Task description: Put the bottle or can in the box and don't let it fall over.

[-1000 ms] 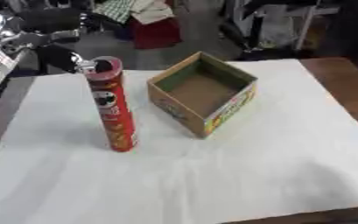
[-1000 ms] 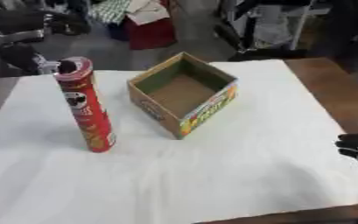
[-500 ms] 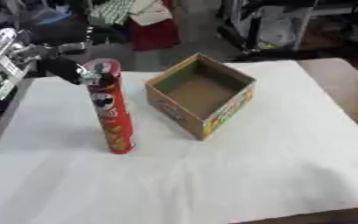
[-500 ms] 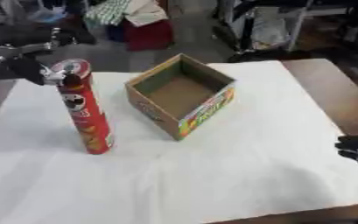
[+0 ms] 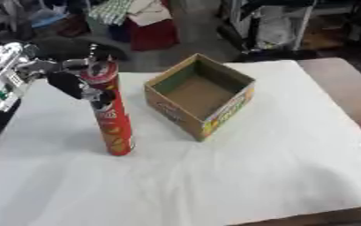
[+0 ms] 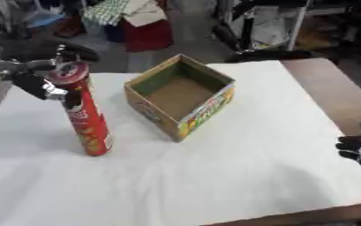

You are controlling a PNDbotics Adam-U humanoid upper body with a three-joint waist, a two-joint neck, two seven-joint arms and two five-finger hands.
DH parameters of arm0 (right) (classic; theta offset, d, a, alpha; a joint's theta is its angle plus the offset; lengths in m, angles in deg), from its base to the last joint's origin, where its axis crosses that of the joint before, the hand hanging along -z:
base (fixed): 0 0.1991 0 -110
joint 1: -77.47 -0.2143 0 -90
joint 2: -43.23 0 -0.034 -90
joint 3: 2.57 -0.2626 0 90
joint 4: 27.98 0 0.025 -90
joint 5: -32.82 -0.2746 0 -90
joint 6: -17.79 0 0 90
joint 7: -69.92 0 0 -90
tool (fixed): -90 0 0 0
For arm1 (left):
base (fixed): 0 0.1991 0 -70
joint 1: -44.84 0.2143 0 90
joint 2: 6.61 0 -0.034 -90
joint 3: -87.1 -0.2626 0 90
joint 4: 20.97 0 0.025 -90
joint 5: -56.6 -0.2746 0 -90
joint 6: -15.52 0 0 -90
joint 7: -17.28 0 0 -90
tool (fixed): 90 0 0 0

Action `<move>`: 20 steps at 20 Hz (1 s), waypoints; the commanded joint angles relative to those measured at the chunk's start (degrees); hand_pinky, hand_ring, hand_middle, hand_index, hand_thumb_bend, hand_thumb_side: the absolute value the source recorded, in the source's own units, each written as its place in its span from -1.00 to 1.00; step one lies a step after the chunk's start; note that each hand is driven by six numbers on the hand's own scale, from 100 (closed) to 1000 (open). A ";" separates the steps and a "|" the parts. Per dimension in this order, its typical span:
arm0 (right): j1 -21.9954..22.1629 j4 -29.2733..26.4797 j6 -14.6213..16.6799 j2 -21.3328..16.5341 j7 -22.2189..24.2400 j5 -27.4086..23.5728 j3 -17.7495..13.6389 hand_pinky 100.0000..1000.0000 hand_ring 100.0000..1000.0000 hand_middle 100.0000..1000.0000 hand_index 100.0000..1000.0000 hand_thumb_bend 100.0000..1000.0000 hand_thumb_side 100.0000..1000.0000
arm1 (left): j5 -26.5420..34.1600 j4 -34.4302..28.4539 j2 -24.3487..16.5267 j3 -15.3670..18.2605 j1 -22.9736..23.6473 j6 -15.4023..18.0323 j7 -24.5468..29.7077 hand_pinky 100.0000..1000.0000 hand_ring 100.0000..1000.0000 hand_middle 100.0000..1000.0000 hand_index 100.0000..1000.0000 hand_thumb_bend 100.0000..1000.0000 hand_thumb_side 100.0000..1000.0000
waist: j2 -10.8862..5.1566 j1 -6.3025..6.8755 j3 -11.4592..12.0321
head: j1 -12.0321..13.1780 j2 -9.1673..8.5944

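Reaching for the can's top

Standing upright on the white-covered counter [image 5: 237, 176], the tall red can [image 5: 110, 115] has the left hand [image 5: 65, 78] at its upper end. That hand comes in from the left edge, its dark fingers [image 5: 81, 91] spread around the can's top on the near and far sides; whether they have clamped on it cannot be told. Just to the right of the hand and can, close but apart from them, sits the open cardboard box [image 5: 199, 94], turned corner-on, its inside bare. Far from the left hand, at the right edge of the counter, the right hand [image 6: 356, 149] rests with fingers relaxed, holding nothing.
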 commanded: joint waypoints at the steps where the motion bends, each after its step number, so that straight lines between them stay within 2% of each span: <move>1: -0.70 -0.70 0.11 -0.61 0.12 -0.32 -0.23 0.46 0.41 0.28 1.00 -1.00 0.59 | -0.08 -0.85 -0.85 -0.30 -0.56 0.52 1.02 0.88 0.83 0.85 1.00 -0.18 1.00 | -0.31 -0.22 0.13 | -0.08 -0.46; 9: -0.79 -0.72 0.11 -0.52 0.17 -0.37 -0.22 0.46 0.41 0.28 1.00 -1.00 0.60 | -0.46 -0.79 0.02 -1.29 0.91 1.23 3.13 0.86 0.80 0.82 1.00 -0.25 0.99 | -0.26 -0.27 0.10 | -0.04 -0.66; 14: -0.84 -0.70 0.09 -0.49 0.23 -0.39 -0.21 0.46 0.41 0.28 1.00 -1.00 0.60 | -0.60 -0.32 0.69 -1.51 1.56 1.99 4.18 0.73 0.66 0.70 1.00 -0.41 0.60 | -0.19 -0.31 0.01 | 0.04 -0.64; 17: -0.89 -0.69 0.10 -0.49 0.25 -0.43 -0.20 0.46 0.41 0.28 1.00 -1.00 0.60 | -0.28 0.02 0.86 -1.50 1.83 2.47 4.87 0.52 0.48 0.58 0.94 -0.62 0.26 | -0.17 -0.31 -0.04 | 0.08 -0.66; 20: -0.92 -0.68 0.07 -0.49 0.29 -0.49 -0.18 0.46 0.41 0.28 1.00 -1.00 0.60 | 0.05 0.14 0.89 -1.41 1.90 2.86 5.57 0.22 0.18 0.37 0.82 -0.90 -0.08 | -0.17 -0.30 -0.06 | 0.10 -0.66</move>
